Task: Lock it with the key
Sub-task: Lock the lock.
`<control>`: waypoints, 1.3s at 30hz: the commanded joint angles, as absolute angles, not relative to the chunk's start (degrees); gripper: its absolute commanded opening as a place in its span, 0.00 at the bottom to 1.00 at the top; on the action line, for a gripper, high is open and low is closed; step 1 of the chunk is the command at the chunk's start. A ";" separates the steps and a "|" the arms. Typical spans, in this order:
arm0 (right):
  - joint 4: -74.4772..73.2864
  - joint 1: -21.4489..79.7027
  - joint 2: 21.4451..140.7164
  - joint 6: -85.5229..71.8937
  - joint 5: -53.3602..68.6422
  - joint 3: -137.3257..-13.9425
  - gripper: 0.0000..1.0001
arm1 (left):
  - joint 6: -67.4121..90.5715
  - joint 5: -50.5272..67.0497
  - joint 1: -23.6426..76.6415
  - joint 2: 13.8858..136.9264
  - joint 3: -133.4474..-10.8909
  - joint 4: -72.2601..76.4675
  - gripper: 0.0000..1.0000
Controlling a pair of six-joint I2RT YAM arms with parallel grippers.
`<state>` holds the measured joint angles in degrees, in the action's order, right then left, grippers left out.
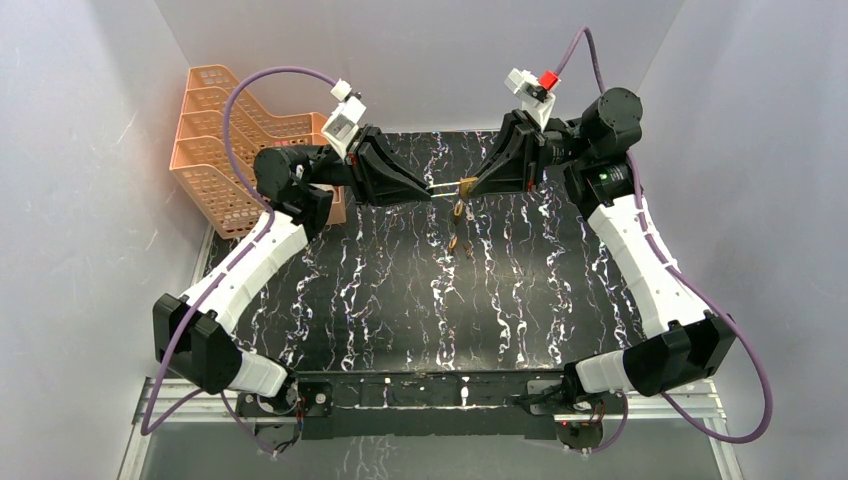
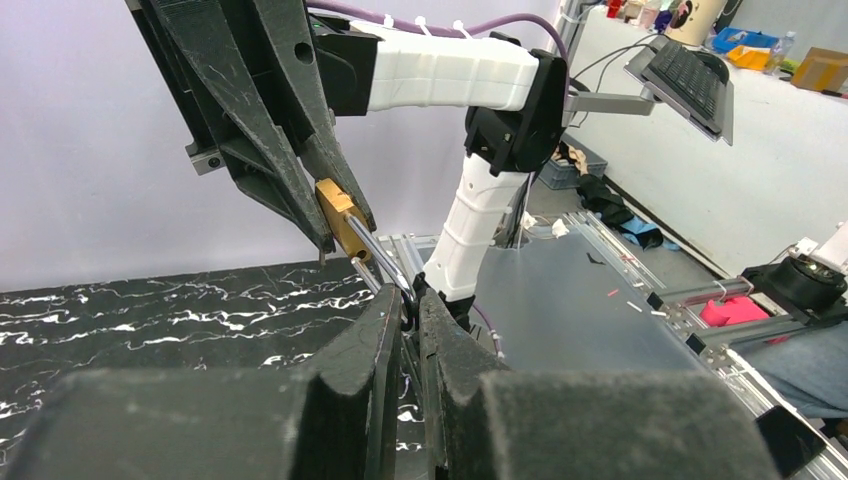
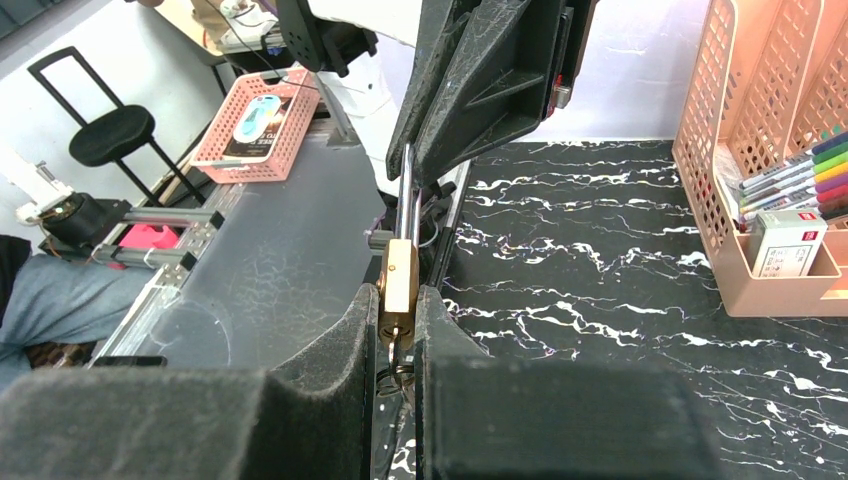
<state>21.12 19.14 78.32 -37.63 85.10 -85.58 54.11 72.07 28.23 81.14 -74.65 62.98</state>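
Note:
A brass padlock (image 1: 467, 186) is held in the air between both grippers over the black marbled table (image 1: 400, 300). My left gripper (image 1: 433, 192) is shut on its steel shackle (image 2: 385, 262). My right gripper (image 1: 474, 187) is shut on the brass body (image 3: 401, 278). In the right wrist view a key (image 3: 393, 340) sits in the keyhole at the body's underside, between my fingers, with a key ring (image 3: 396, 373) below it. In the top view a bunch of keys (image 1: 456, 240) hangs down from the padlock. The shackle (image 3: 405, 195) runs up into the left gripper (image 3: 412, 165).
An orange mesh desk organiser (image 1: 215, 140) stands at the back left of the table; in the right wrist view it (image 3: 730, 150) holds coloured pens (image 3: 800, 170) and a white box (image 3: 785, 243). Grey walls close in the left, back and right sides.

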 commanded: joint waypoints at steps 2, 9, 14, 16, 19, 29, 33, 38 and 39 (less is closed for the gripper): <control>22.90 19.24 76.82 -37.53 83.71 -86.02 0.00 | 54.74 71.06 28.74 79.74 -76.75 65.57 0.00; 22.76 19.25 76.36 -37.57 81.77 -85.73 0.00 | 54.15 68.73 29.00 78.72 -74.46 65.61 0.00; 23.09 19.24 75.27 -37.51 79.12 -84.73 0.00 | 53.14 66.21 29.18 78.22 -72.90 65.63 0.00; 23.50 19.28 74.68 -37.45 77.54 -83.83 0.00 | 52.78 65.40 29.23 78.09 -72.46 65.63 0.00; 24.70 19.57 74.06 -37.84 76.19 -82.68 0.00 | 52.29 64.76 29.27 78.05 -71.88 65.66 0.00; 25.86 20.69 73.65 -38.83 74.86 -82.30 0.00 | 51.46 63.57 29.45 78.46 -70.55 65.68 0.00; 26.39 21.10 73.65 -39.69 74.86 -82.51 0.00 | 51.33 63.24 29.77 78.74 -69.77 65.68 0.00; 27.44 21.92 73.56 -40.84 74.19 -82.53 0.00 | 50.68 62.44 30.42 78.84 -68.73 65.68 0.00; 27.58 22.09 73.56 -40.94 74.04 -82.54 0.00 | 50.54 62.29 30.60 78.84 -68.60 65.68 0.00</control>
<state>22.94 19.18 75.05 -39.33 78.26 -81.89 52.84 64.77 28.27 79.31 -69.71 64.73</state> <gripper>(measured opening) 0.165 0.072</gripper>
